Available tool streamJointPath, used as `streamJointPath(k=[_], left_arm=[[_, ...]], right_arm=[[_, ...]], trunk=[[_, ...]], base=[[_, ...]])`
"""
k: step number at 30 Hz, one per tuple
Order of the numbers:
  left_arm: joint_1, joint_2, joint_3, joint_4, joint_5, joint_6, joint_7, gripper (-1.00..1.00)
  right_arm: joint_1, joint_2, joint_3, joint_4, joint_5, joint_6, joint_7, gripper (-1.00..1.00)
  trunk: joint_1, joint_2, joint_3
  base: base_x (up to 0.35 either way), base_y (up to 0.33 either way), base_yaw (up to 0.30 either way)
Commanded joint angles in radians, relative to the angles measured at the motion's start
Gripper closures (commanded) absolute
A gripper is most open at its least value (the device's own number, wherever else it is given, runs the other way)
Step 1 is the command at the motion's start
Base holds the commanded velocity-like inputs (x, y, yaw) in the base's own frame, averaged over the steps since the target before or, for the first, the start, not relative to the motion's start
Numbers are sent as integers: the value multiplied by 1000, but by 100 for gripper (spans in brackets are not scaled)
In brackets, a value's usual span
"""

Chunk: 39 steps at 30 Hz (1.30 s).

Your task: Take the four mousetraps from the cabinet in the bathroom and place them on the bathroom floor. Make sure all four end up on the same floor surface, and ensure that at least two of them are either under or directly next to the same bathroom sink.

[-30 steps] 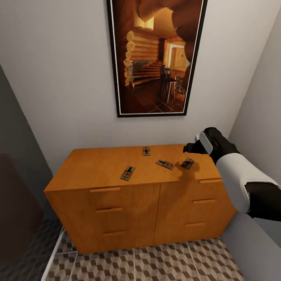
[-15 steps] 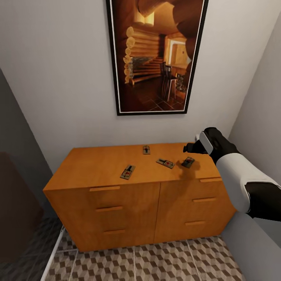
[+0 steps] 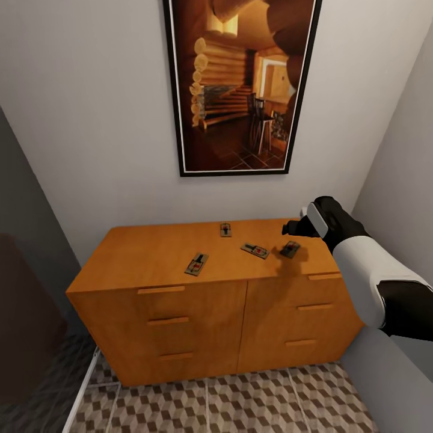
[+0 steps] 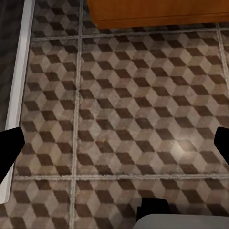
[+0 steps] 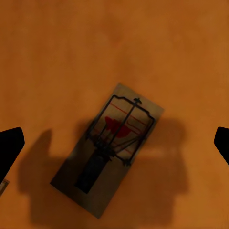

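The bathroom floor [image 3: 240, 403] was seen nearest, with the cabinet [image 3: 198, 319] behind it. Four mousetraps [image 3: 196, 264] [image 3: 254, 251] [image 3: 290, 249] [image 3: 225, 229] lay on its top. The right gripper [image 5: 114, 143] was held wide above the 3 o'clock one; the left gripper [image 4: 114, 143] was spread wide.

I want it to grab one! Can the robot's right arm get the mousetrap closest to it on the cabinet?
Probably yes. The right gripper hangs open above that mousetrap on the cabinet, nothing between.

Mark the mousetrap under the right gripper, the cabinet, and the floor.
mousetrap [image 5: 109, 148], right wrist view, board centre.
cabinet [image 3: 144, 255], head view, bare top surface.
bathroom floor [image 4: 133, 119], left wrist view, patterned tile.
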Motion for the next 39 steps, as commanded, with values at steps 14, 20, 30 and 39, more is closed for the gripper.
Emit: streamJointPath(k=[14, 20, 30, 39], left_arm=[[-2, 1, 8, 4, 2, -5, -10, -100], [-2, 1, 8, 4, 2, -5, -10, -100], [-2, 1, 8, 4, 2, -5, -10, -100], [-2, 1, 8, 4, 2, -5, -10, -100]], right_arm=[[-1, -1, 4, -1, -11, 3, -9, -100], [-1, -1, 4, -1, -11, 3, -9, -100], [-1, -1, 4, -1, -11, 3, -8, -100], [0, -1, 4, -1, -11, 3, -9, -100]], trunk=[[0, -1, -22], [0, -1, -31], [0, -1, -44], [0, -1, -47]], base=[[0, 0, 0], [0, 0, 0], [0, 0, 0], [0, 0, 0]])
